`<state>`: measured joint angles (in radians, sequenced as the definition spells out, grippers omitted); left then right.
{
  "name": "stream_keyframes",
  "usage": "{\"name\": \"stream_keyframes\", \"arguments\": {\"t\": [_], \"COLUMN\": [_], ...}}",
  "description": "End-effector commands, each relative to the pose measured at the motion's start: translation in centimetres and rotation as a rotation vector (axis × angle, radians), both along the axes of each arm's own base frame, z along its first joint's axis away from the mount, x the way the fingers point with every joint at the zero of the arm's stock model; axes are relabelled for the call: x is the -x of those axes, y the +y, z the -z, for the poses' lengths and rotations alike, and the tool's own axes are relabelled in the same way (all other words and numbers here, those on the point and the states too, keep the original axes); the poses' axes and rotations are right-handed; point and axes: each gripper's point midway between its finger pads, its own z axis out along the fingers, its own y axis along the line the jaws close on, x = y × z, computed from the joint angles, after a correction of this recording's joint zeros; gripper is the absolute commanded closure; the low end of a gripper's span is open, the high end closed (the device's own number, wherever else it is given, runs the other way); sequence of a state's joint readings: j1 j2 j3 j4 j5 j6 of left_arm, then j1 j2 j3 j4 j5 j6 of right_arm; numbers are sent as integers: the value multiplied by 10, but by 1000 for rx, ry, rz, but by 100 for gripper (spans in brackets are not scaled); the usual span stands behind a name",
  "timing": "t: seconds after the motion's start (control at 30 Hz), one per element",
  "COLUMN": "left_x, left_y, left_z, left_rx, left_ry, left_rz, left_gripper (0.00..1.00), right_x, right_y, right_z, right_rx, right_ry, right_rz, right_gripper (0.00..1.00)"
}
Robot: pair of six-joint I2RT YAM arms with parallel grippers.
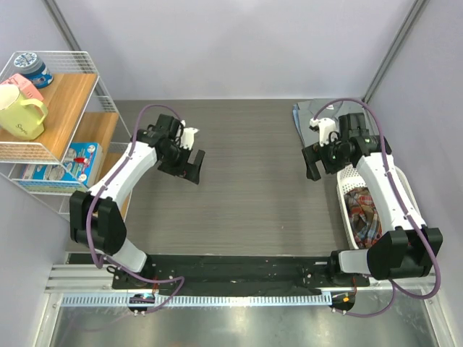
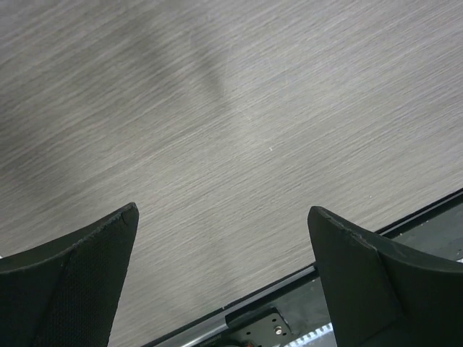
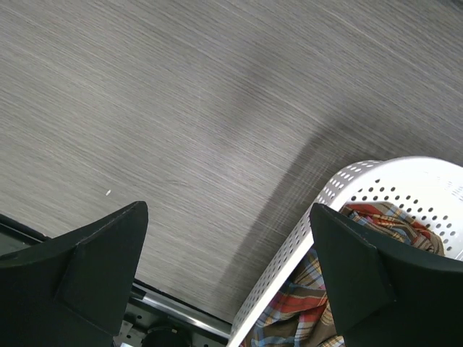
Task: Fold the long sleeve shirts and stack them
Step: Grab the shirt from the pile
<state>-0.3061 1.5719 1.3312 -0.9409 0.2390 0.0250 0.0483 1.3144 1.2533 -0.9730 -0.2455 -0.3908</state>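
- Top external view, nearest the bases: the plaid flannel shirt (image 1: 365, 213) lies bunched in the white mesh basket (image 1: 344, 206), beside the right arm
- Farther out, the right gripper (image 1: 323, 166) and left gripper (image 1: 187, 168) hang over the table (image 1: 253, 188), jaws spread wide, holding nothing
- At the far right lies the grey-blue shirt (image 1: 302, 116), partly hidden
- Likely step: fetch a shirt; pinch at the collar or shoulder, lift clear of the rim, and spread it flat mid-table
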Motion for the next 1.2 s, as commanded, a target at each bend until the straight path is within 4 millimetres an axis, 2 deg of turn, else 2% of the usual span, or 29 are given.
{"name": "stream_keyframes", "arguments": {"t": [0.0,0.03,0.1,0.13,0.17,0.23,0.27,0.3,0.33,0.5,0.53,0.6,0.63,0.8,0.83,0.9,0.93,1.0,1.17], "left_x": [-16,-17,-18,-20,-22,-22,-24,-23,-23,-22,-20,-17,-17,-17,-16,-17,-16,-17,-17], "left_y": [-5,-5,-5,-5,-5,-9,-11,-13,-17,-27,-31,-33,-35,-37,-36,-36,-35,-33,-27], "left_z": [-40,-44,-50,-53,-58,-62,-64,-67,-69,-70,-69,-62,-62,-55,-55,-56,-56,-55,-50], "left_rx": [40,37,25,21,22,37,46,57,77,126,144,155,161,161,158,151,149,136,99], "left_ry": [-138,-149,-148,-152,-166,-173,-181,-187,-188,-171,-156,-116,-108,-73,-67,-68,-66,-70,-74], "left_rz": [10,27,61,67,74,108,114,127,151,183,197,213,216,248,253,269,274,281,283], "left_gripper": [0,0,0,0,0,0,0,0,0,0,0,0,0,0,0,0,0,0,0], "right_x": [-12,-18,-15,-18,-13,-14,-2,1,5,59,77,90,101,113,117,112,115,105,119], "right_y": [3,4,3,1,-2,-25,-32,-50,-58,-114,-134,-153,-162,-195,-195,-201,-199,-201,-189], "right_z": [-24,-33,-42,-54,-55,-60,-58,-58,-59,-49,-36,-28,-14,21,36,53,71,89,144], "right_rx": [-15,-19,-25,-22,-13,35,47,59,60,201,252,314,343,397,392,391,377,361,312], "right_ry": [-35,-44,-31,-51,-28,-12,34,52,64,160,218,237,294,383,417,419,466,448,548], "right_rz": [-17,-16,-21,-28,-30,29,29,85,105,223,281,341,371,485,489,515,517,555,567], "right_gripper": [0,0,0,0,0,0,0,0,0,0,0,0,0,0,0,0,0,0,0]}}
